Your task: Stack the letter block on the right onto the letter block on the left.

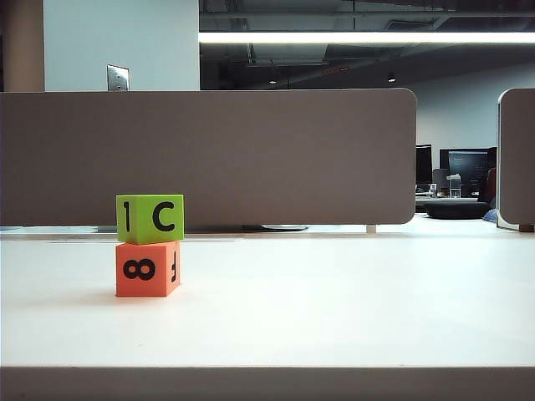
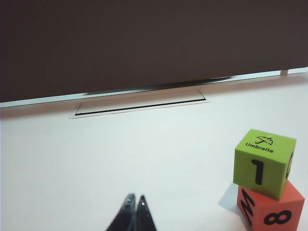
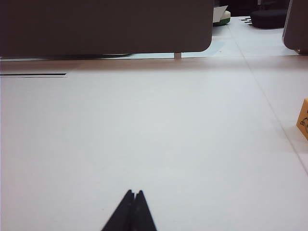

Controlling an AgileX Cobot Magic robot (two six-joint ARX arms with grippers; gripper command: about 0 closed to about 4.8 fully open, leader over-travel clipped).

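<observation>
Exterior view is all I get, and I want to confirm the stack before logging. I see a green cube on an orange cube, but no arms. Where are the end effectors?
Observer: Both are clear of the stack. The left end effector is shut over bare table, with the green foam letter cube off to one side.
Operator: Anything on the green cube's top face?
Observer: Yes, an umbrella drawing with the word Umbrella, above the orange foam cube.
Operator: And the right arm?
Observer: The right end effector is shut too, over the empty white table, no cubes near it.
</observation>
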